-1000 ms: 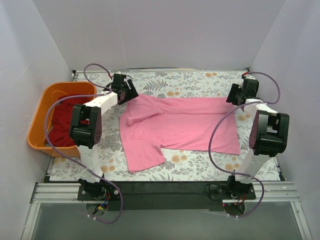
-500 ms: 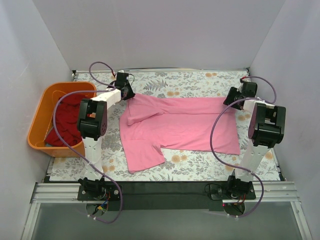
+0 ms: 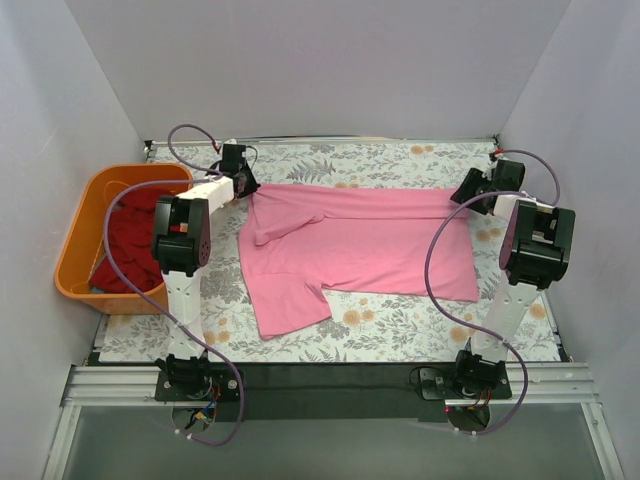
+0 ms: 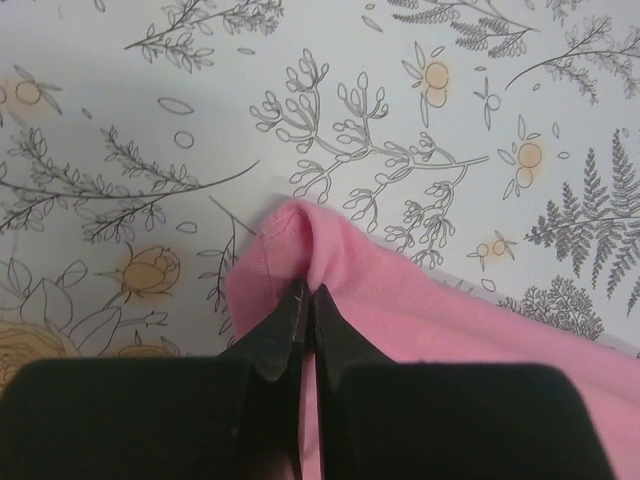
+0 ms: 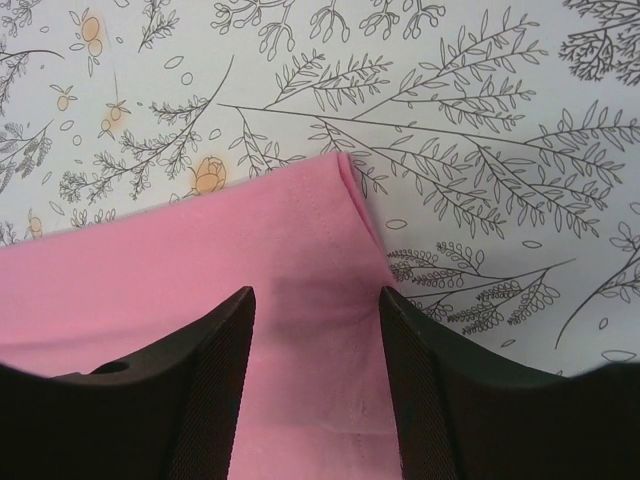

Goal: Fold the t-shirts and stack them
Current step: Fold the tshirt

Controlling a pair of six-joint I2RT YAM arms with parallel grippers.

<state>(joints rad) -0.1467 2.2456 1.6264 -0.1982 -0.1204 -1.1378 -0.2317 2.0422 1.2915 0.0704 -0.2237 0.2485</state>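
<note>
The left jaws are pinched shut on a fold at one far corner of the pink t-shirt [image 4: 400, 300]; the right jaws stand open astride its other far corner and should probably close low on the hem before both lift evenly; the shirt lies spread mid-table [image 5: 480, 120], with the dark red t-shirts [image 3: 125, 240] in the basket [image 3: 75, 255].

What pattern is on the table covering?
The table covering is white with grey ferns, branches and orange flowers; clearest in the right wrist view.
</note>
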